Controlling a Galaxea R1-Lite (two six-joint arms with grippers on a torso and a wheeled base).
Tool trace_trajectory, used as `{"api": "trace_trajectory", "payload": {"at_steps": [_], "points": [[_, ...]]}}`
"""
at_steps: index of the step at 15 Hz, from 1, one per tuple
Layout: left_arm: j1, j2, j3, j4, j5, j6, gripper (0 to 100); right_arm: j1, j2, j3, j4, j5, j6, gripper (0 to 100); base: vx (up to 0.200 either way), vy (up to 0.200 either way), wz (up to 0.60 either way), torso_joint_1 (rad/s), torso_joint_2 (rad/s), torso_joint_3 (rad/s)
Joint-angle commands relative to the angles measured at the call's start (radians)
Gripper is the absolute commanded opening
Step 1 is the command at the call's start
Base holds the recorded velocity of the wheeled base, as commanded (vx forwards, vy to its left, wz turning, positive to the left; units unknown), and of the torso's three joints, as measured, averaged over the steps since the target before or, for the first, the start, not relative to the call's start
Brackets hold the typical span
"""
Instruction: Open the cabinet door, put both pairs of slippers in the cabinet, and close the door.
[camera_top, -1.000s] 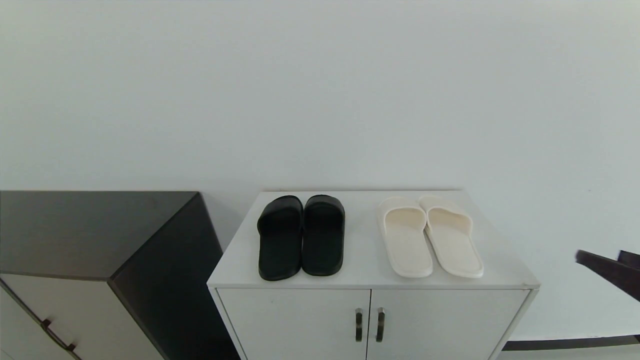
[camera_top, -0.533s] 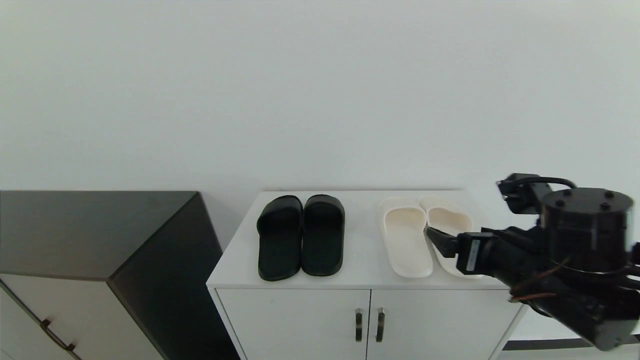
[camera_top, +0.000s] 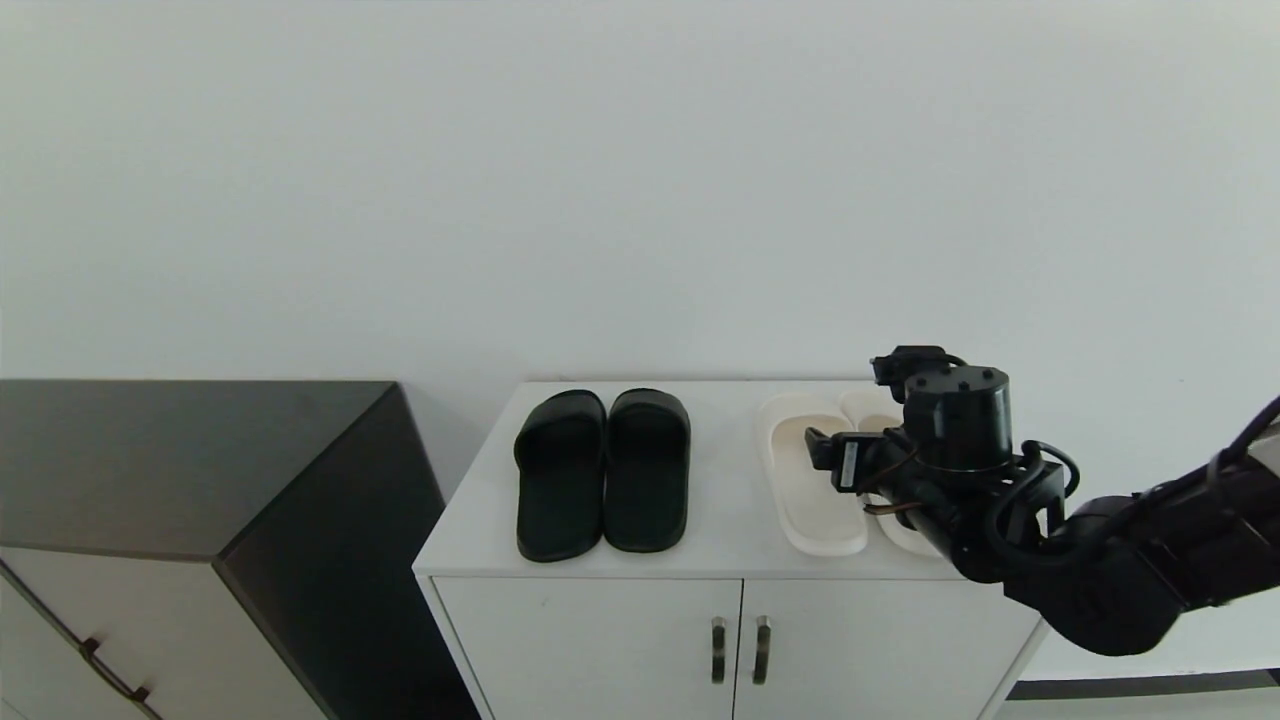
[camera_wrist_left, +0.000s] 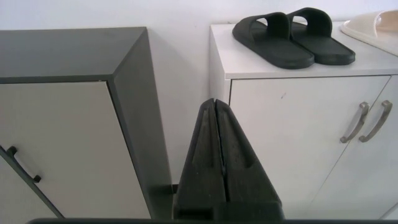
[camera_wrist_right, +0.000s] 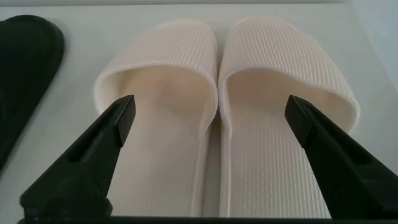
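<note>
Plain white wall (camera_top: 640, 180) behind a low white cabinet (camera_top: 725, 500), both doors (camera_top: 590, 650) shut, two metal handles (camera_top: 718, 650) side by side at the centre seam. On the left half of its top: black slippers (camera_top: 602, 472), paired and touching, toes toward the wall. On the right half: cream slippers (camera_top: 815, 490), also side by side, partly covered in the head view by the right arm. Right gripper (camera_wrist_right: 210, 106) over the cream pair, fingers spread wide, one above each slipper, holding nothing. Left gripper (camera_wrist_left: 214, 106) low, pressed closed and empty, facing the gap between the white cabinet and a dark-topped cabinet (camera_top: 180, 460) to the left.
</note>
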Motion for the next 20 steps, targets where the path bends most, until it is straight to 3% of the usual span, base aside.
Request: {"api": "trace_trajectory", "payload": {"at_steps": [1,12,13,20], "points": [[0.000,0.002,0.000,0.000,0.000,0.000,0,-0.008,0.072,-0.044,0.001,0.001,-0.002,100,0.000,0.000,0.00,0.000,0.00,0.000],[0.000,0.002,0.000,0.000,-0.002,-0.006,0,-0.089,0.193,-0.211,0.004,0.061,-0.036,100,0.000,0.000,0.00,0.000,0.00,0.000],[0.000,0.002,0.000,0.000,-0.002,-0.006,0,-0.089,0.197,-0.212,0.002,0.061,-0.036,0,0.000,0.000,0.00,0.000,0.00,0.000],[0.000,0.002,0.000,0.000,0.000,-0.006,0,-0.076,0.132,-0.194,0.004,0.059,-0.036,0,0.000,0.000,0.00,0.000,0.00,0.000]]}}
